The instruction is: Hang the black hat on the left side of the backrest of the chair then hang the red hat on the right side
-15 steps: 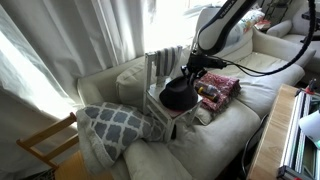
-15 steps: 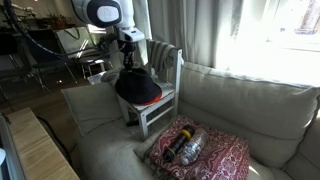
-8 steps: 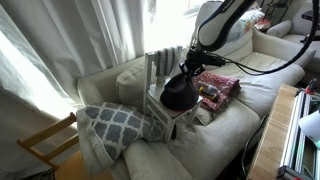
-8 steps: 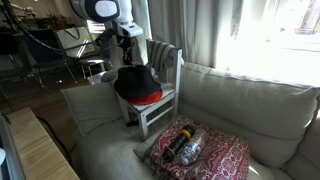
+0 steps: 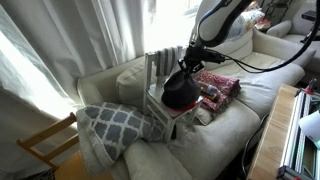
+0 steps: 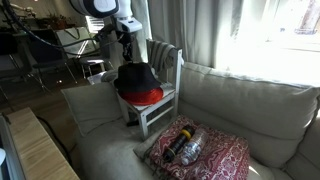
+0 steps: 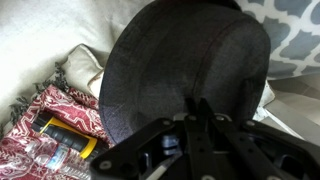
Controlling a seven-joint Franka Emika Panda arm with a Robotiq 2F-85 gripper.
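- One hat, the black hat [image 6: 138,76], hangs tilted from the gripper [image 6: 127,56], clamped by its crown for carrying.
- The red hat [image 6: 146,98] waits beneath it on the chair [image 6: 166,58] seat.

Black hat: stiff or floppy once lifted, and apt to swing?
Probably fairly stiff: the black hat holds its round shape with the gripper pinching its crown. Likely light, since that pinch lifts it. Tilted above the red hat, it may swing.
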